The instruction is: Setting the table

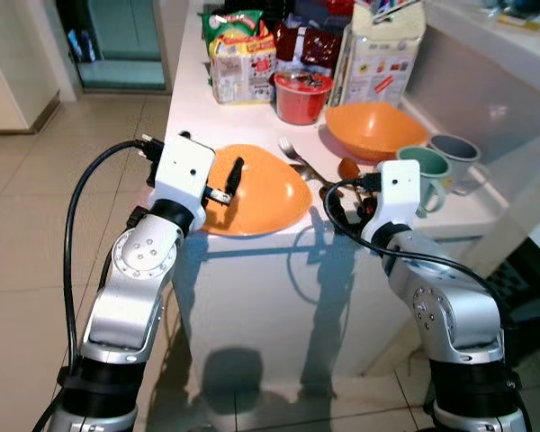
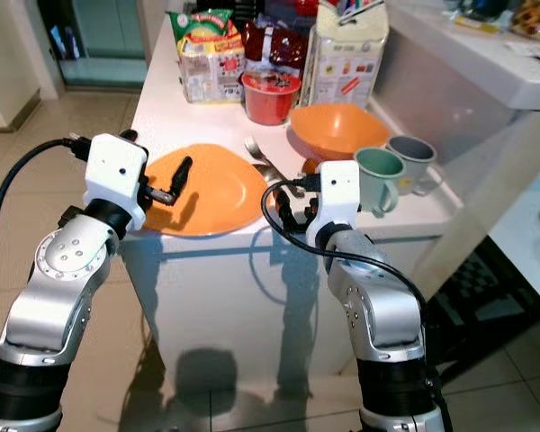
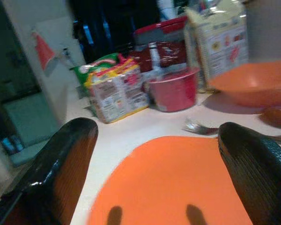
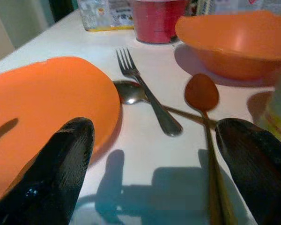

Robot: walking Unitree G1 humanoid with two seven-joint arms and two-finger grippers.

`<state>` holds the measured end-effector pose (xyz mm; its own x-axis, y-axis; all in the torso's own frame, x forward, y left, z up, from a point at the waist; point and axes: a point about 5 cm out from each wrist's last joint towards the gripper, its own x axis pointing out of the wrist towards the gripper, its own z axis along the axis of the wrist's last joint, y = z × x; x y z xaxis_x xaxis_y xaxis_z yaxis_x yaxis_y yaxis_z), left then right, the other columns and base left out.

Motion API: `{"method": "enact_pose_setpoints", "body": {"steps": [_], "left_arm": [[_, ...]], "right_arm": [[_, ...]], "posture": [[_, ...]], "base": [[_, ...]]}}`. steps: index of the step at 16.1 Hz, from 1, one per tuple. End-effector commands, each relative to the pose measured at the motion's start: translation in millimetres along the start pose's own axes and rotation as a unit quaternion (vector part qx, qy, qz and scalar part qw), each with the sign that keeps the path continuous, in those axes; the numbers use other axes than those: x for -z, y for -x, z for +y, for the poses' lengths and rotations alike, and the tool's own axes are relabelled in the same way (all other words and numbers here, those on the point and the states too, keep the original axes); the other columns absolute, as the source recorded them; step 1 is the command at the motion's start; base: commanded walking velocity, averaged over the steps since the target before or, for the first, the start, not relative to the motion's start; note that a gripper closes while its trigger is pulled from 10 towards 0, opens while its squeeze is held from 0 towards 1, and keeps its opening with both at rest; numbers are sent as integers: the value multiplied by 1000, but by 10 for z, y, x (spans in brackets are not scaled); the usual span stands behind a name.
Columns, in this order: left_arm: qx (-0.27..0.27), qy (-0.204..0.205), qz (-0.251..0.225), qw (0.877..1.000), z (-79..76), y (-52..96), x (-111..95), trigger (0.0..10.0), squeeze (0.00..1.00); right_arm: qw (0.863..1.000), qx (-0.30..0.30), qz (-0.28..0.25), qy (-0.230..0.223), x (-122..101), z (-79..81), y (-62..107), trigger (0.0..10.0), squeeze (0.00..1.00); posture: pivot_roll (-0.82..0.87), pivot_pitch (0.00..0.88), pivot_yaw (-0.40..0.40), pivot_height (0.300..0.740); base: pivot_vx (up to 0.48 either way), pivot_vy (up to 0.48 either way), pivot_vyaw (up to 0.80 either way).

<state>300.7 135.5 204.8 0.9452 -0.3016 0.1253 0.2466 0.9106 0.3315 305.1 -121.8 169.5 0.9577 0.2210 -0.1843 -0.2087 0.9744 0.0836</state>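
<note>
An orange plate [image 1: 268, 200] lies at the near edge of the white table [image 1: 252, 121]. My left gripper [image 1: 227, 184] hovers open over the plate's left part, its black fingers [image 3: 61, 164] spread wide. Just right of the plate lie a steel fork [image 4: 150, 96], a metal spoon [image 4: 129, 91] and a brown spoon [image 4: 202, 93], crossing one another. My right gripper [image 1: 346, 211] is open at the table's front edge, pointing at this cutlery with nothing between its fingers [image 4: 56, 168]. Behind the cutlery stands an orange bowl [image 1: 373, 128].
A red cup [image 1: 301, 95], snack packets [image 1: 241, 56] and a tall white carton [image 1: 385, 54] crowd the back of the table. A green mug [image 1: 425, 167] and a grey mug [image 1: 456, 153] stand at its right edge. A white counter [image 1: 486, 54] is on the right, with tiled floor [image 1: 36, 234] on the left.
</note>
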Motion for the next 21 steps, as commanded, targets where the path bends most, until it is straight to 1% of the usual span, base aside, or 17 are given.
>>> {"method": "enact_pose_setpoints", "body": {"steps": [1, 2, 3, 5, 7, 8, 10, 11, 12, 13, 16, 17, 18, 20, 21], "left_arm": [[35, 5, -7, 999, -91, 17, -37, 10000, 0], [40, 6, -6, 999, -103, 22, -36, 10000, 0], [65, 7, -5, 998, -152, 36, -46, 10000, 0], [84, 6, -4, 996, -189, 56, -54, 10000, 0], [91, 6, -1, 996, -204, 81, -54, 10000, 0], [96, 6, 0, 995, -207, 90, -57, 10000, 0], [108, 6, 2, 994, -215, 124, -69, 10000, 0], [122, 7, 2, 993, -238, 152, -83, 10000, 0], [128, 8, 2, 992, -250, 161, -89, 10000, 0], [136, 8, 1, 991, -267, 174, -100, 10000, 0], [146, 6, 2, 989, -278, 188, -114, 10000, 0], [151, 5, 2, 989, -276, 197, -124, 10000, 0], [153, 4, 4, 988, -269, 200, -132, 10000, 0], [155, 3, 5, 988, -270, 201, -135, 10000, 0], [156, 3, 5, 988, -274, 204, -138, 10000, 0]], "right_arm": [[1000, 23, 18, 8, -6, -79, -28, 10000, 518], [999, 26, 22, 8, -3, -88, -36, 10000, 922], [999, 34, 39, 15, -9, -111, -105, 10000, 1000], [997, 41, 58, 27, -18, -132, -194, 10000, 1000], [994, 42, 87, 46, 11, -153, -286, 10000, 1000], [993, 43, 100, 47, 29, -174, -327, 10000, 0], [991, 49, 118, 41, 49, -219, -385, 10000, 0], [990, 54, 125, 31, 58, -260, -427, 10000, 0], [990, 54, 128, 30, 65, -273, -443, 10000, 0], [989, 55, 136, 19, 88, -290, -467, 10000, 0], [986, 51, 157, 5, 144, -317, -516, 10000, 0], [984, 48, 172, 1, 176, -325, -542, 10000, 0], [981, 46, 191, 7, 213, -346, -575, 10000, 0], [979, 43, 201, 0, 223, -362, -595, 10000, 0], [979, 41, 201, -5, 218, -373, -606, 5686, 0]], "posture": [[18, 0, -58, 740], [17, 0, -58, 740], [17, 0, -57, 740], [17, 0, -58, 740], [23, 0, -62, 740], [25, 0, -64, 740], [32, 0, -69, 740], [33, 0, -68, 740], [35, 0, -68, 740], [36, 0, -66, 740], [41, 0, -62, 740], [40, 0, -59, 740], [41, 0, -59, 740], [43, 0, -59, 740], [45, 0, -59, 740]], "base": [[0, 0, 0], [0, 0, 0], [0, 0, 0], [0, 0, 0], [0, 0, 0], [0, 0, 0], [0, 0, 0], [0, 0, 0], [0, 0, 0], [0, 0, 0], [0, 0, 0], [0, 0, 0], [0, 0, 0], [0, 0, 0], [0, 0, 0]]}}
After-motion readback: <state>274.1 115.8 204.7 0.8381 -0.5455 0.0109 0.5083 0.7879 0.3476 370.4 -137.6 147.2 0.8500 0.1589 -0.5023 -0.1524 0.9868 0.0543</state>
